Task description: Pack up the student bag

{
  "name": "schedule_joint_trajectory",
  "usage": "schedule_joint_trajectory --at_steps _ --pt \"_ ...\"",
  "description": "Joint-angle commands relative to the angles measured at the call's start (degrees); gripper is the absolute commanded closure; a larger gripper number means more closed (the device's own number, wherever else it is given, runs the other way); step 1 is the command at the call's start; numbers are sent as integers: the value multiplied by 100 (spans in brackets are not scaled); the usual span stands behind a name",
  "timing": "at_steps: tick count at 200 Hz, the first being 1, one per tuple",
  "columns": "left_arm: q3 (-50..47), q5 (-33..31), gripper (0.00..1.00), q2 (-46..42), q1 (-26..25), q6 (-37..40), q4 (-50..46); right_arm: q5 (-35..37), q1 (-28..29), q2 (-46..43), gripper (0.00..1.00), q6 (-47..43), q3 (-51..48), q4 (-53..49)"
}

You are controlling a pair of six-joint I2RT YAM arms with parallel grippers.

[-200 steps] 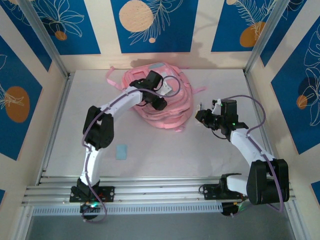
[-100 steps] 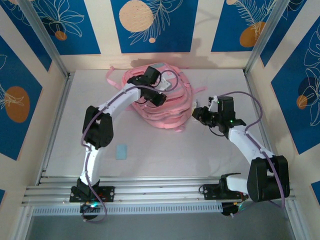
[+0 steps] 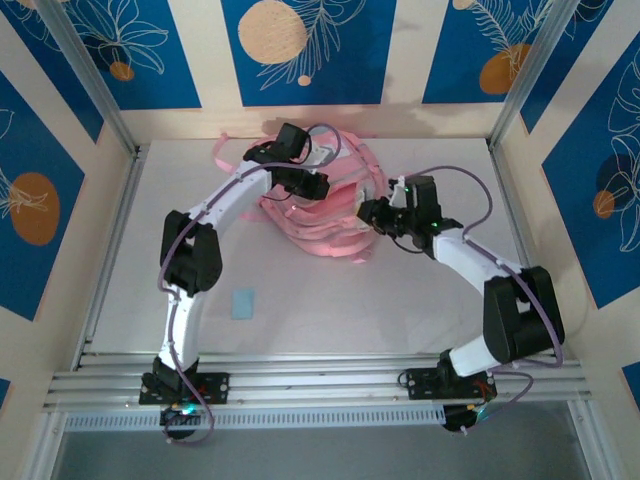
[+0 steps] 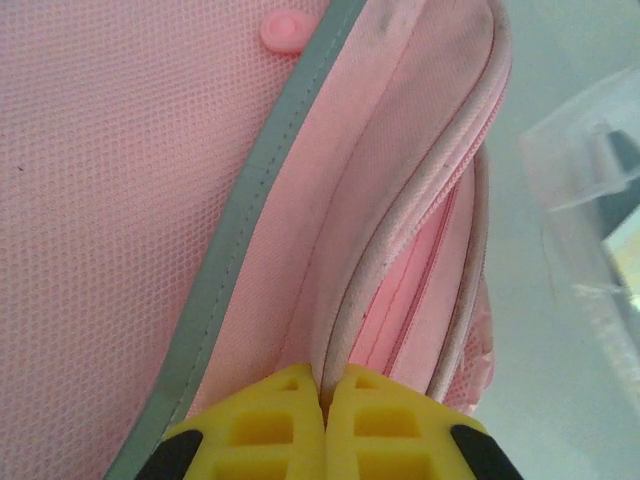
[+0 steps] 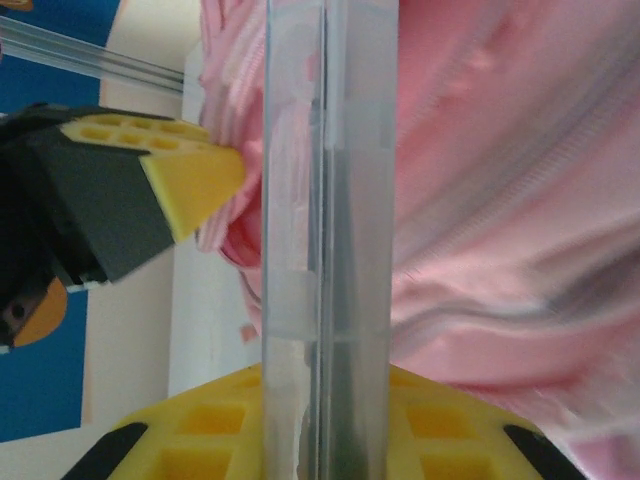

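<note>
The student bag [image 3: 335,222], pink with grey trim, lies at the back middle of the table. My left gripper [image 3: 303,181] is on top of it, shut on a pale piped edge [image 4: 352,300] beside a zip, holding that fabric up. In the left wrist view the yellow jaws [image 4: 327,385] pinch this edge. My right gripper [image 3: 377,214] is at the bag's right side, shut on a clear plastic case [image 5: 325,200] held edge-on. The case [image 4: 590,190] hangs close to the bag's opening [image 5: 225,245], a gap to the right of my left gripper's fingertip [image 5: 195,178].
A small pale blue flat item [image 3: 242,303] lies on the white table near the left arm. Loose pink straps [image 3: 225,150] trail off the bag at the back left. Metal rails [image 3: 320,385] run along the near edge, and walls close in both sides.
My left gripper shut on the bag's edge and drew it up and back. The right arm moved left with the clear case, up to the bag's side.
</note>
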Motion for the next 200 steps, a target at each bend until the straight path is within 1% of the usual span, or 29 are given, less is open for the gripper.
schedule_joint_trajectory --at_steps 1,26,54,103,128,145,159,169,178,182,200 --pt "-13 181 100 -467 65 -490 654 160 142 426 100 513 448 505" --pt "-340 131 100 -667 65 -737 1041 422 240 985 100 949 928 482" --pt "-739 222 100 -914 65 -1010 1571 511 338 1489 100 1272 1258 913" --pt "-893 396 100 -1013 65 -1168 1776 559 549 2111 100 1457 1970 1040" --pt "-939 454 100 -1000 65 -1232 1894 623 660 2491 100 1592 2402 784" --pt "-940 501 100 -996 65 -1277 1955 648 694 2746 100 1795 2612 808" --pt "-934 492 100 -991 65 -1288 1981 620 704 2931 98 1912 2828 705" --pt "-938 455 100 -988 66 -1287 1996 539 696 3068 96 1994 3048 416" --pt "-931 439 100 -986 73 -1295 2000 460 686 3142 91 1972 3217 154" --pt "-939 430 100 -982 82 -1296 2005 448 686 3148 88 1949 3261 62" --pt "-947 376 100 -974 116 -1346 2021 425 688 3072 66 1878 3296 -263"
